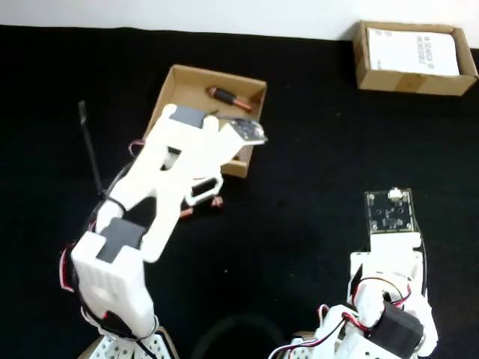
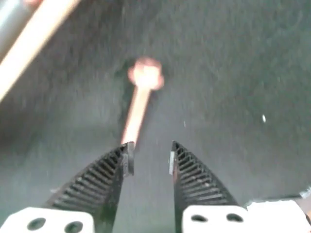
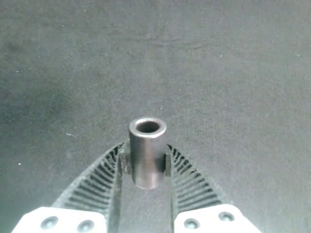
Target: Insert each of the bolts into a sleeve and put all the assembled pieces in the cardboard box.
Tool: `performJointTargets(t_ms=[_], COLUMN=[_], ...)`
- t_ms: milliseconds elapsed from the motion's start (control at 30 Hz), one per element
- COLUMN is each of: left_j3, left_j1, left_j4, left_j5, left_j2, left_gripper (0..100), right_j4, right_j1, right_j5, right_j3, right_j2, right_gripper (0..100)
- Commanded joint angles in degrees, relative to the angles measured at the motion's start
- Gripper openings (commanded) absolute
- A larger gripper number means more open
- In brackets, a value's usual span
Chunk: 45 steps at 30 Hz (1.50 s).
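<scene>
**Progress, done.** One assembled piece [image 1: 224, 97], a bolt seated in a dark sleeve, lies inside the cardboard box [image 1: 174, 78] towards its far wall.

**Progress, open.**
- Bolt [image 2: 138, 104]: copper-coloured and loose. It lies flat on the black tabletop [image 1: 314, 149] just outside the near wall of the cardboard box, under the left arm.
- Left end effector [image 2: 149, 150]: parted to a narrow gap and holding nothing. It hangs low over the bolt, with the shank's end just beside one fingertip and the head pointing away.
- Sleeve [image 3: 147, 138]: upright with the bore facing up, clamped at its lower half in the right end effector [image 3: 146, 161]. It is held over bare tabletop at the right, well apart from the box.
- Judged outstanding: grasping the bolt, seating it in the held sleeve, and boxing the pair. In the high view two small reddish bits show at the left arm's edge. I cannot tell whether they are one bolt or two, so the count of pieces left is uncertain.

**Edges and room.**
- The left arm lies across the near wall and one corner of the cardboard box. That wall stands close beside the bolt, so a lift from there has little margin on that side.
- A broad dark stretch of tabletop lies between the two arms, enough by my judgement for the bolt and sleeve to meet.
- A second box [image 1: 449, 81], holding a white sheet, sits at the far right corner, well apart from everything else.
</scene>
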Motion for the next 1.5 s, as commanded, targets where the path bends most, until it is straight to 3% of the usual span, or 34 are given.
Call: performJointTargets(t_ms=[0,400,567,667,800,933,1033,1200,1333,1467], left_j3=[-3.21,-18.24,-19.38,-18.95,-21.76,-30.55,-36.44,-37.49,-37.76,-37.67], left_j1=[-0.48,-0.84,-0.48,-0.57,-0.57,1.89,1.80,2.24,2.24,2.77], left_j4=[-1.85,-1.85,-1.85,-1.85,3.69,13.89,14.07,13.98,13.89,13.89], left_j5=[-1.23,-1.23,-1.23,-1.23,-1.05,11.16,23.56,32.70,44.84,50.02], left_j2=[4.26,18.68,21.49,21.67,21.58,21.49,17.98,6.02,-5.14,-17.80], left_gripper=[13,12,1,1,1,1,1,1,1,1], right_j4=[-1.10,-1.19,-2.77,-4.53,-7.60,-14.99,-20.09,-25.89,-26.68,-26.95], right_j1=[0.66,0.48,0.66,0.66,0.40,-0.75,-1.98,-7.60,-12.35,-19.38], right_j5=[0.35,0.35,0.35,0.35,0.62,0.62,0.35,-0.70,-15.82,-35.87], right_j3=[-0.13,-0.04,0.75,2.77,5.14,9.98,11.56,11.03,7.69,4.44], right_j2=[-0.31,-0.31,-0.31,-0.31,-0.31,-0.31,-0.31,-0.31,-0.31,-0.40], right_gripper=[0.8,0.8,0.8,0.8,0.8,0.8,0.8,0.8,0.8,0.8])
